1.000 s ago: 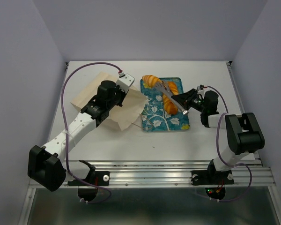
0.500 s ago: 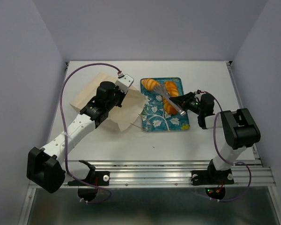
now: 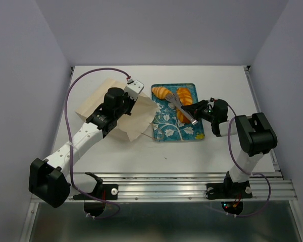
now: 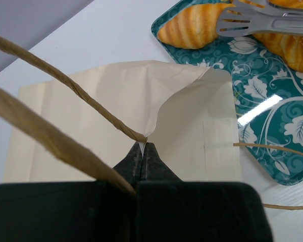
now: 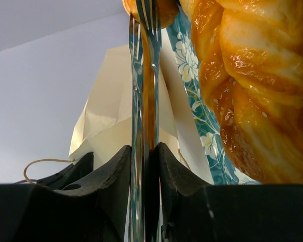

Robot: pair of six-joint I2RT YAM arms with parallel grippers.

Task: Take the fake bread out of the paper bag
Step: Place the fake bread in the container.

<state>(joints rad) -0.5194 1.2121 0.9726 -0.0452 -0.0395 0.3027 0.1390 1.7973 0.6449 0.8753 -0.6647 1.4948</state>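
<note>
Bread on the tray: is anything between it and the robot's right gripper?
Only the metal tongs. The right gripper is shut on them, and they stick out over the tray toward the small bread, right beside the long loaf. Nothing else visible is in between.

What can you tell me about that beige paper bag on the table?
It is a pale beige paper bag with thin twisted string handles. It is creased and lies on its side on the white table, just left of the teal floral tray. The left hand is shut on a paper edge where one handle joins, and a flap there stands raised. What is inside cannot be seen.
</note>
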